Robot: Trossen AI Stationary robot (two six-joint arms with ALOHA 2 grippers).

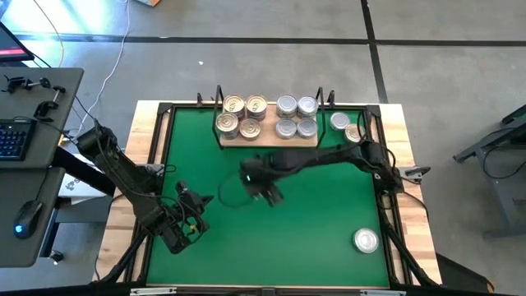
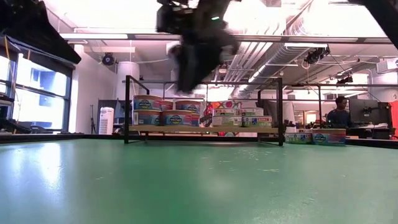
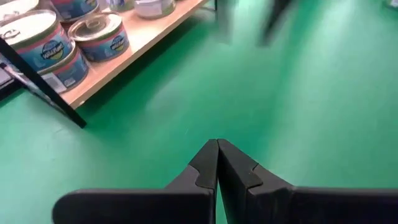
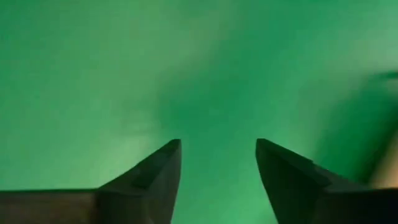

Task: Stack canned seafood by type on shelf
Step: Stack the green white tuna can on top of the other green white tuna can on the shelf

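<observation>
The green mat (image 1: 312, 214) fills my table, with a bright open room behind it. My right gripper (image 4: 217, 163) hangs above the mat's middle, fingers spread with nothing between them, only bare green below. Just beyond it stands the shelf (image 1: 267, 138), gold-lidded tins (image 1: 245, 116) stacked towards its left end and silver-lidded tins (image 1: 296, 116) towards its right. 2 more tins (image 1: 345, 126) sit past the shelf's right end, and 1 lone tin (image 1: 366, 240) lies near the mat's right front. My left gripper (image 3: 217, 163) waits near the mat's left front, fingers pressed together.
</observation>
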